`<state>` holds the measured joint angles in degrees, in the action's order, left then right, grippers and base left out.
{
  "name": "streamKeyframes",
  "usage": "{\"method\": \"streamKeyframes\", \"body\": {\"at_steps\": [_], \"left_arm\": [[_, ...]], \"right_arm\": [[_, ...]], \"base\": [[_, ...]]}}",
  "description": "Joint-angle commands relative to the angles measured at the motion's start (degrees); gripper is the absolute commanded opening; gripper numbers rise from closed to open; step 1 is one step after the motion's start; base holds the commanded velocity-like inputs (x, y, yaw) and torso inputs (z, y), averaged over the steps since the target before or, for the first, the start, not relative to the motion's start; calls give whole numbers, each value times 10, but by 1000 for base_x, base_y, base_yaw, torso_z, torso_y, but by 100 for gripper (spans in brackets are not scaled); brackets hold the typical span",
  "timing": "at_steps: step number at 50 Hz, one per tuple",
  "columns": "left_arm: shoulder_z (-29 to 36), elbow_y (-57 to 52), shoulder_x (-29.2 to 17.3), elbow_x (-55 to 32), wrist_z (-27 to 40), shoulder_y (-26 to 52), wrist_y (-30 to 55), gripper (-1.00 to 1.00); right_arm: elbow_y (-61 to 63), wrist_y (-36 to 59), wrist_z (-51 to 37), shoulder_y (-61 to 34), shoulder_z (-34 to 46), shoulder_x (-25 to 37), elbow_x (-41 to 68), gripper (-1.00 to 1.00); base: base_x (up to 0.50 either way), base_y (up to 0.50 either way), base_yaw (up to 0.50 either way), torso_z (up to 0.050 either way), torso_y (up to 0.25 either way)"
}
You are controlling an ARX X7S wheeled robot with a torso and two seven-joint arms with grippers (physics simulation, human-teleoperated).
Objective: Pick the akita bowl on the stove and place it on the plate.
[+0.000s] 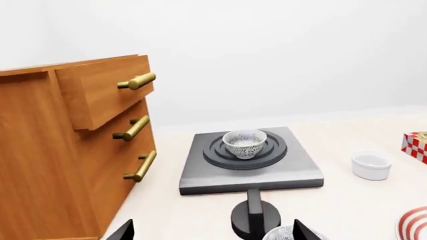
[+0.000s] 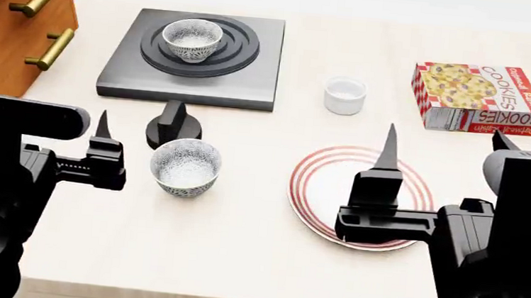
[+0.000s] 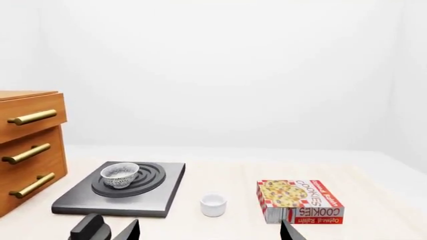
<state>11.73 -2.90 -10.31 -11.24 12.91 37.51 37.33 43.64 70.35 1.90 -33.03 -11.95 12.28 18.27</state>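
The word "COOKIES" is printed in red capitals on the top face of the cookie box (image 2: 479, 97), where it is seen sideways from the head view. The same word is repeated on the side panel of the box (image 3: 299, 201). Smaller lettering is present and reads "Oatmeal Raisin".

- The akita bowl (image 2: 192, 39): small, round and deep, with a fine grey-and-white speckle inside and out. It stands upright and empty at the centre of the burner rings.
- The stove (image 2: 124, 74): a flat, square, dark grey slab with black concentric rings, lying on the table toward its far left, beside the wooden drawers.
- The plate (image 2: 318, 184): round, flat and white, with thin red rings around its rim. It lies on the table nearer the robot, well apart from the stove, partly hidden.
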Motion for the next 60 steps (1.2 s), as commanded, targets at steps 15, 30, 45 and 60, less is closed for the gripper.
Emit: {"method": "streamKeyframes", "body": {"at_steps": [15,30,45,60], "left_arm": [[-1,-4,-3,-15,5,6,13,100],[7,-2,-5,-17,6,7,11,100],[13,7,-8,-19,6,6,1,100],[15,4,-10,-25,7,7,5,100]], "right_arm": [[2,5,-7,-2,0,3,10,100],[6,11,-11,-4,-3,4,17,100],[-1,-2,-11,2,-2,7,21,100],[7,12,-18,-4,-3,7,29,100]], "base": [[0,-114,0,0,0],[0,-168,0,0,0],[0,-169,0,0,0],[0,-204,0,0,0]]}}
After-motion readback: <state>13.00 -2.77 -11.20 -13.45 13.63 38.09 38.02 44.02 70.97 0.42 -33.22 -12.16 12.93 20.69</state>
